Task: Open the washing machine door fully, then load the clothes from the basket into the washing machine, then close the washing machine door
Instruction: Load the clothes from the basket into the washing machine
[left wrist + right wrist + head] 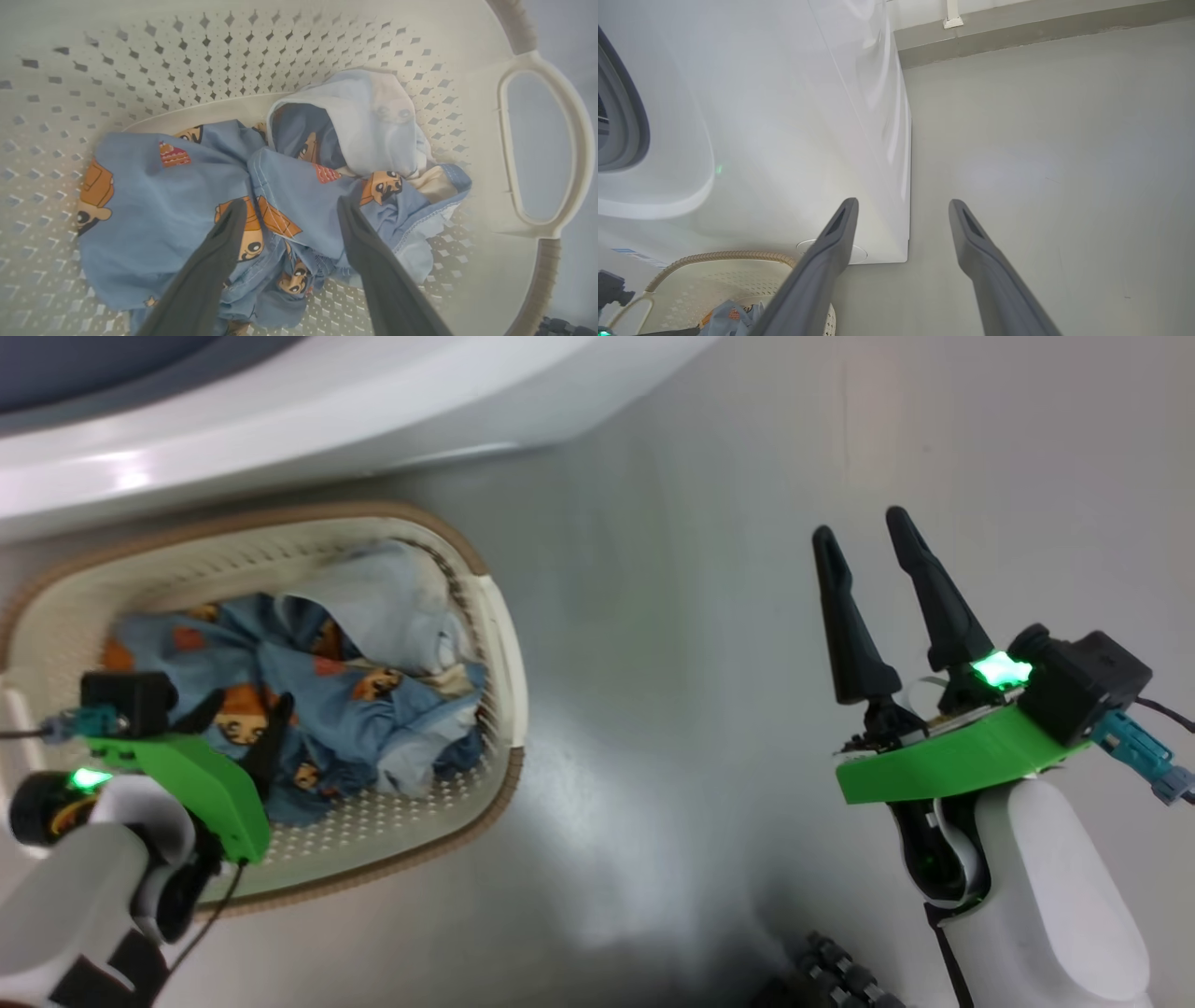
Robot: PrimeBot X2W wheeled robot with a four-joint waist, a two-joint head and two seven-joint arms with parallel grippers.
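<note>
Left gripper [290, 203] jaws wide open, empty, tips down at the clothes [154, 205] in the basket [467, 56], bundle stretched along the finger-to-finger line; right gripper [860, 525] also wide open, empty, well apart over floor, so left nearer.

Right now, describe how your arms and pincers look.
The left pincer and right pincer each have two long, tapering dark fingers on a bright green plate with a glowing green light. A black camera with a teal-plugged cable sits beside each. The forearms are smooth white shells.
</note>
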